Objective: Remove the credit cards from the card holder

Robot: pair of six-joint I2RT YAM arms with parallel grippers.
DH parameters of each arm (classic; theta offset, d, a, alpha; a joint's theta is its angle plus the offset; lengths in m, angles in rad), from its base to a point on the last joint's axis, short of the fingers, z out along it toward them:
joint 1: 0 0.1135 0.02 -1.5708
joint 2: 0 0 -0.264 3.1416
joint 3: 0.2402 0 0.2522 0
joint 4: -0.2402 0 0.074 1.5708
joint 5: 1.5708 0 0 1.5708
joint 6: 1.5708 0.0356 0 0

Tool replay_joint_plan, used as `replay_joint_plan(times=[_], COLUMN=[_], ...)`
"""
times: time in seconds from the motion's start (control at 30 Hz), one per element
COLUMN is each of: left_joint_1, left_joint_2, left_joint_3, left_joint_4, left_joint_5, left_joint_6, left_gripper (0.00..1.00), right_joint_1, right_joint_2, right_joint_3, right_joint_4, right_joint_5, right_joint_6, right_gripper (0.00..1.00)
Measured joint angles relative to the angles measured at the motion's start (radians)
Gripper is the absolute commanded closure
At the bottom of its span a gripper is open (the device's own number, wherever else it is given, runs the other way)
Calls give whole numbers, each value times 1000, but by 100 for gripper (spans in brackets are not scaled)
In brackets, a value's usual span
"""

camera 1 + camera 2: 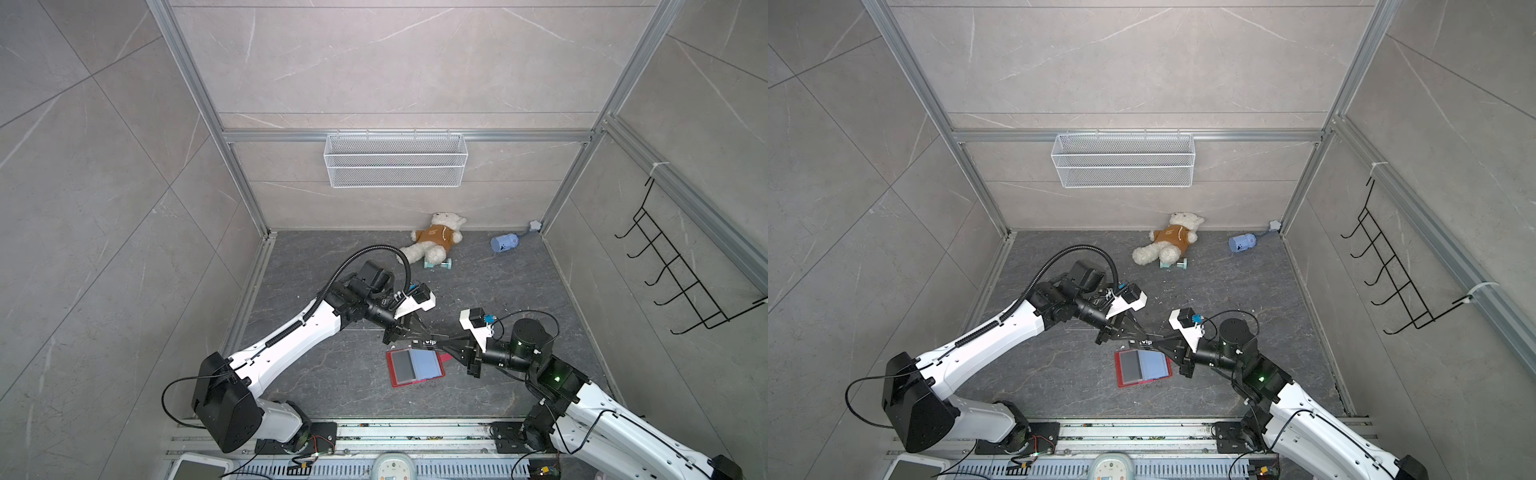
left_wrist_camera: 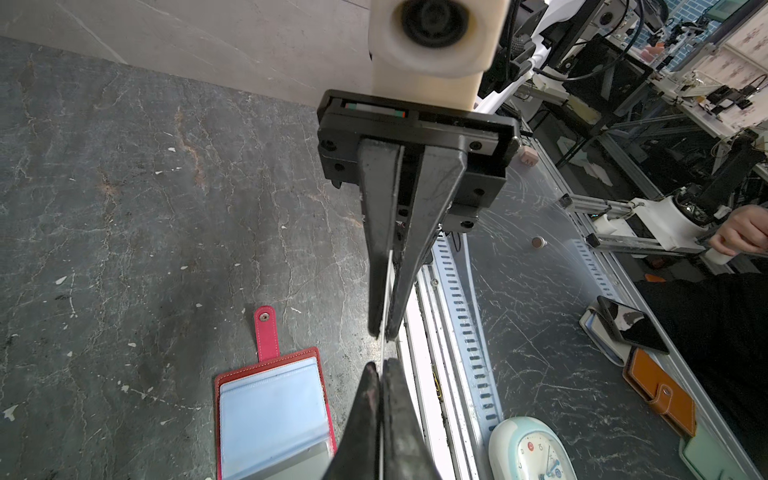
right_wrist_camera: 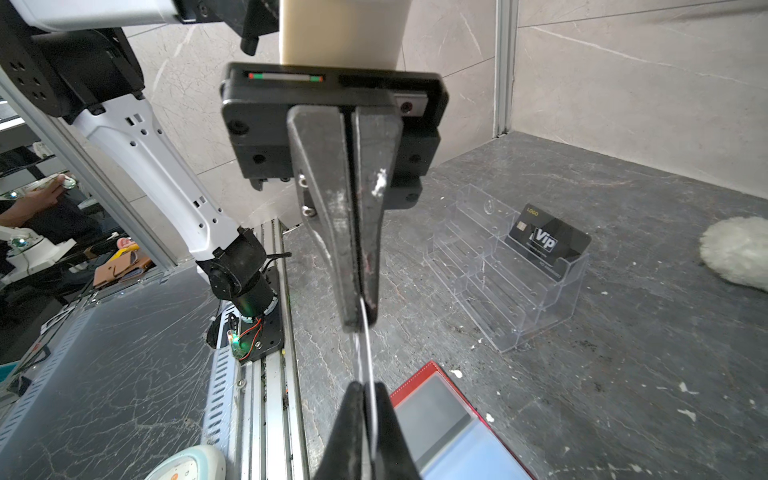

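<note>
Spanning a card (image 2: 381,348) between two hands, tip to tip above the bench (image 1: 332,374). Clamped shut at the left hand (image 2: 379,368) on one end of it. Narrow at the right hand (image 3: 365,388) around the other end — cannot tell whether pinching or slack. Lying with its long axis straight from one hand to the other, edge-on to both wrist views, clear of the bench. Seems faintly bowed in the right wrist view. Judged a hand-over, with the left hand as the firm grip and so the likelier carrier. Under the left hand's wrist: a clear rack (image 3: 498,286) with a Vip card (image 3: 548,241) standing in it. Down from both tips and toward the arms' bases, nearer the right hand: the red holder (image 1: 415,368), open and flat, with a grey card (image 1: 402,365) in a sleeve — not yet out. Needs a clean let-go at one end before any swing, to avoid bowing or twisting it.
</note>
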Motion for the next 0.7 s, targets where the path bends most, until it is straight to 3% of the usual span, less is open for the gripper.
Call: replay_joint_plan(times=[0.17, 0.23, 0.4, 0.43, 0.7], left_joint_1=[0, 0, 1, 2, 14], left_joint_2=[-22, -33, -56, -58, -72], left_joint_3=[-1, -3, -16, -17, -23], left_joint_4=[0, -1, -2, -2, -15], left_joint_5=[-39, -50, -74, -78, -99], left_joint_6=[0, 0, 0, 0, 0], left_gripper=[100, 100, 100, 100, 100], right_joint_1=[1, 1, 1, 1, 1], right_joint_2=[-2, -5, -38, -46, -107], right_joint_3=[2, 3, 4, 4, 4], right_joint_4=[-1, -5, -18, -22, -62], right_joint_5=[18, 34, 93, 105, 193], right_joint_6=[17, 23, 39, 39, 67], right_gripper=[46, 29, 11, 3, 1])
